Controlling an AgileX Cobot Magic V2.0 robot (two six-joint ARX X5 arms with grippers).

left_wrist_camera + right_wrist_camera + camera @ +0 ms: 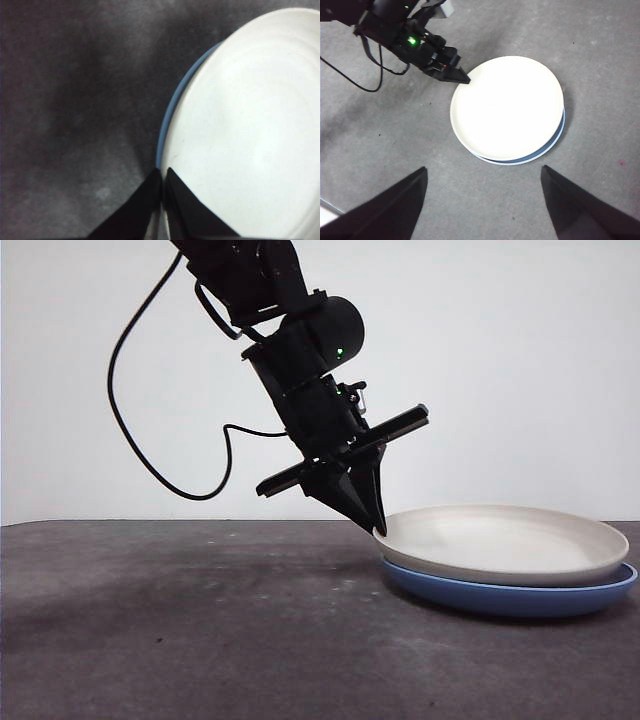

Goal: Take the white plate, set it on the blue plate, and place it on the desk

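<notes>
A: How many plates are showing on the desk (180, 640)?
B: Two are showing there: one white plate (500, 540) and one blue plate (520, 597), the white one resting on the blue one.
A: And grippers?
B: Two are showing: the left gripper (378, 528) and the right gripper (482, 200).

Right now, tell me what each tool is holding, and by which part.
The left tool is shut on the white plate at its rim, with the plate resting on the blue plate. The right tool is open, holding nothing.
</notes>
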